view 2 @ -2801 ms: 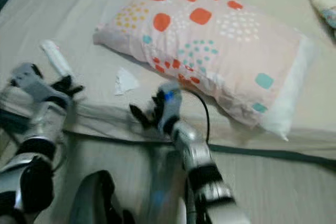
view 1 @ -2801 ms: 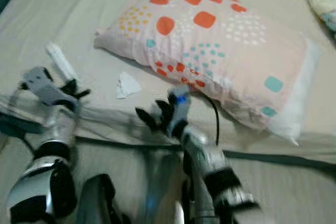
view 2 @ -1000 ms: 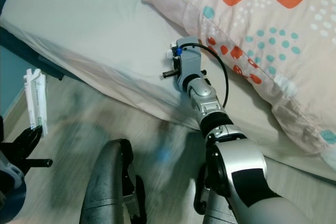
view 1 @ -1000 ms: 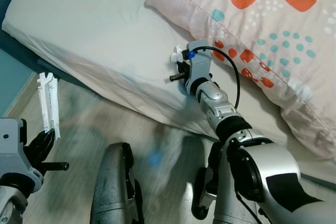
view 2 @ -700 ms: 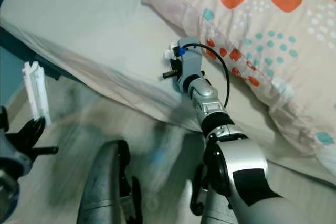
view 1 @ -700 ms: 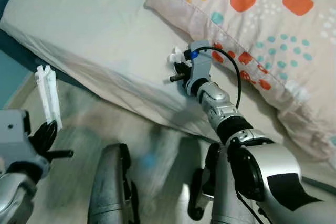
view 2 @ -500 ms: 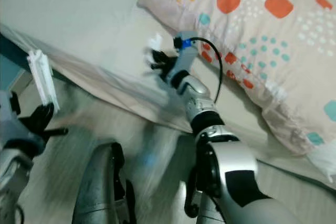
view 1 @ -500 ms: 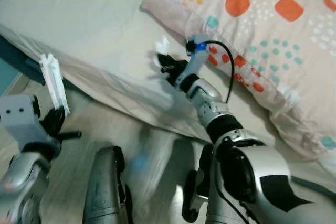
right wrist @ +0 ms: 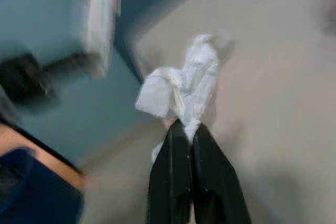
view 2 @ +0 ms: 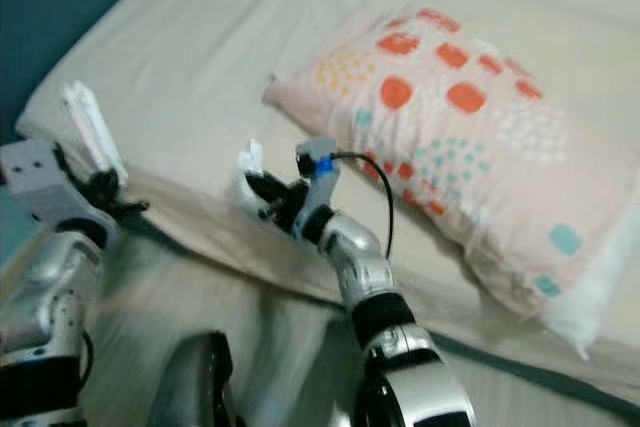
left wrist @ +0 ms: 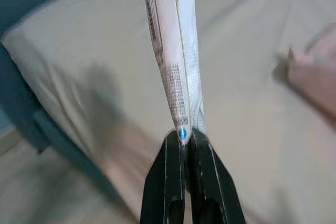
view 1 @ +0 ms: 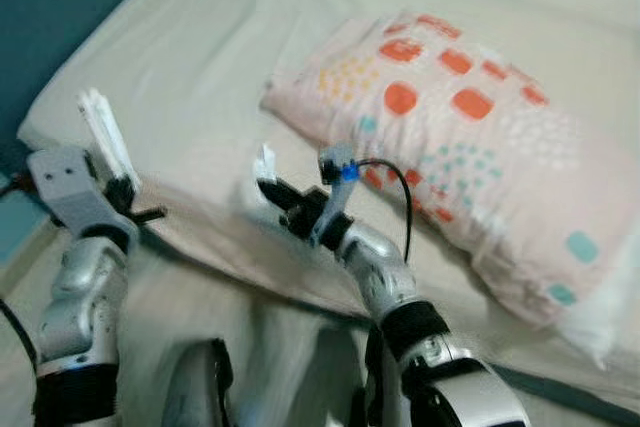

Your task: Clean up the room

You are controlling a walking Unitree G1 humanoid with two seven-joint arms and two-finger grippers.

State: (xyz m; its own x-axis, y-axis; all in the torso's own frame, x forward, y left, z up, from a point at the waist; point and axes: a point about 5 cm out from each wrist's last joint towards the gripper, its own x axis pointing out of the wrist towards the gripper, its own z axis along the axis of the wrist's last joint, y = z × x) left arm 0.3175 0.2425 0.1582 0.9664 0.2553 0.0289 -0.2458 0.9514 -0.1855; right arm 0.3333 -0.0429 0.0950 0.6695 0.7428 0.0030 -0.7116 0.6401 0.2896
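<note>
Both raised: left pincer (left wrist: 184, 142) grips wrapper (left wrist: 173, 51), right pincer (right wrist: 187, 132) tissue (right wrist: 181, 85).

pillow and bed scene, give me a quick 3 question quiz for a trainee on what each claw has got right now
1. True or false: the left claw is shut on a flat white printed wrapper.
2. What does the right claw hold?
A. a crumpled white tissue
B. a black cable
C. a corner of the pillow
3. Fill the gap: the patterned pillow lies on the ____.

Key
1. True: the wrapper stands up from the shut fingers, seen in the left wrist view.
2. A: the crumpled white tissue is pinched between the fingertips, held above the bed.
3. bed
</note>
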